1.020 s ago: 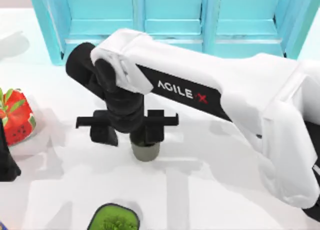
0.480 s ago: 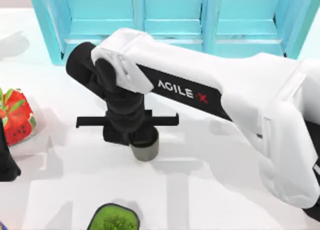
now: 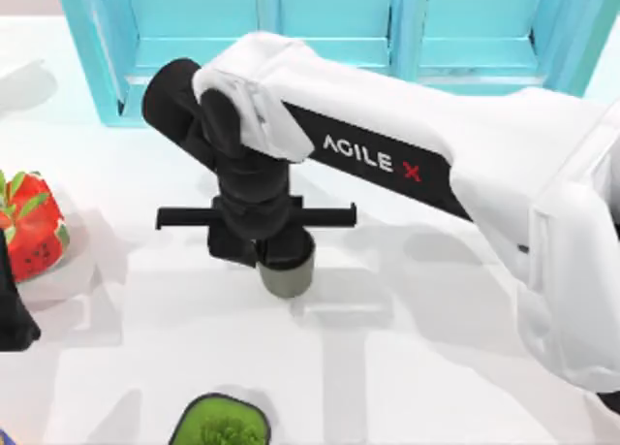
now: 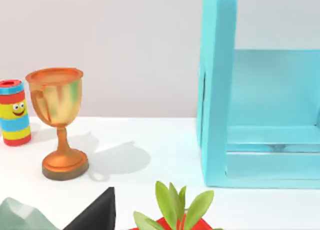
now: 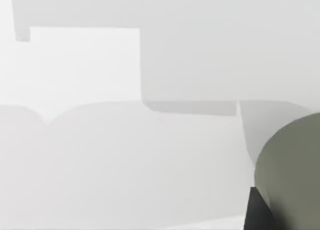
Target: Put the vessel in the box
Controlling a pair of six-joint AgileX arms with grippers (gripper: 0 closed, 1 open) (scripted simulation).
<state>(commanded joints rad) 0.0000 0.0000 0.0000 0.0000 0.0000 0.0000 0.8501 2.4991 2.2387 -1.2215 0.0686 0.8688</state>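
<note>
The vessel (image 3: 289,275) is a small dark grey-green cup near the middle of the table, partly covered from above by my right gripper (image 3: 263,254). That gripper is shut on the cup's upper part, and the cup casts a shadow on the table to its right. The cup's curved wall (image 5: 292,170) sits close in the right wrist view, over the white table. My left gripper (image 3: 12,314) rests at the table's left edge. The box is out of view.
A large light-blue shelf unit (image 3: 329,38) runs along the back. A red strawberry-like object (image 3: 29,227) lies at the left, and a green plant in a dark pot (image 3: 223,426) at the front. An orange goblet (image 4: 57,120) and a striped can (image 4: 14,112) stand beyond the left arm.
My right gripper's fingers closed onto the cup. The arm then shifted slightly back and right with the cup, which now looks a little larger from above.
</note>
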